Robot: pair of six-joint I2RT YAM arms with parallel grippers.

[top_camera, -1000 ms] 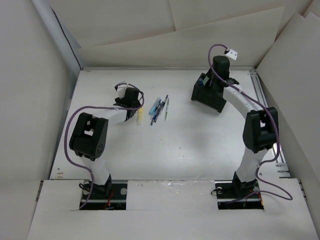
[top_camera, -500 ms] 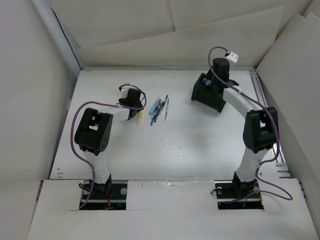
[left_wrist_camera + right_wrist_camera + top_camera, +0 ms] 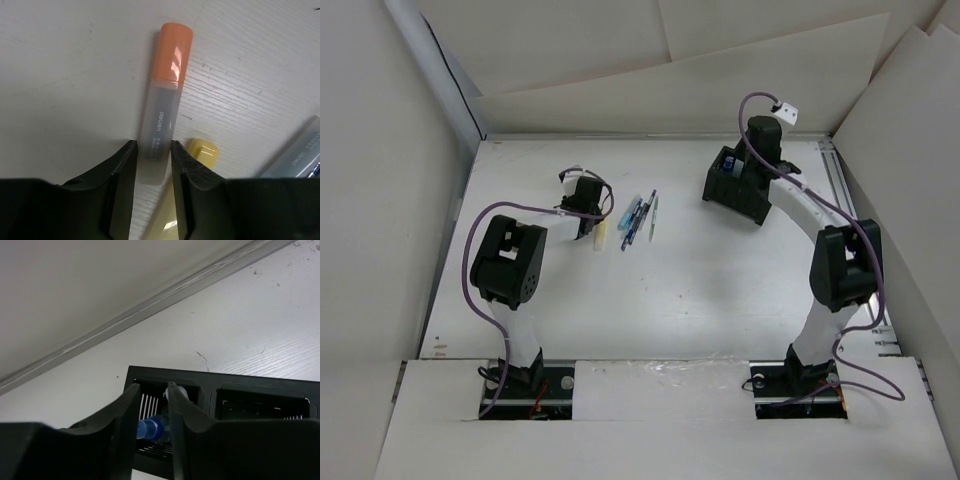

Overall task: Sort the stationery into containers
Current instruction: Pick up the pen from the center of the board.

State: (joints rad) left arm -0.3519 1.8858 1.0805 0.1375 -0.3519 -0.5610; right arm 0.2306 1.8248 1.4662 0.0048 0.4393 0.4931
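In the left wrist view the orange highlighter [image 3: 165, 90] lies on the white table, its orange cap pointing away. My left gripper [image 3: 152, 150] is shut on its frosted barrel, both fingers touching its sides. A pale yellow highlighter [image 3: 202, 152] lies just right of it. From above, my left gripper [image 3: 590, 205] sits left of the yellow highlighter [image 3: 603, 235] and the slim pens [image 3: 638, 218]. My right gripper [image 3: 152, 387] hangs open over the left compartment of the black container [image 3: 250, 382]. A blue pen [image 3: 151, 429] lies in that compartment below the jaws.
The container [image 3: 735, 185] stands at the back right, near the table's rear rail. A grey-blue pen [image 3: 295, 160] lies at the right edge of the left wrist view. White board walls ring the table on the left, rear and right.
My left gripper has closed onto the orange highlighter. My right gripper has shifted slightly over the container, with the blue pen now lying in the compartment.
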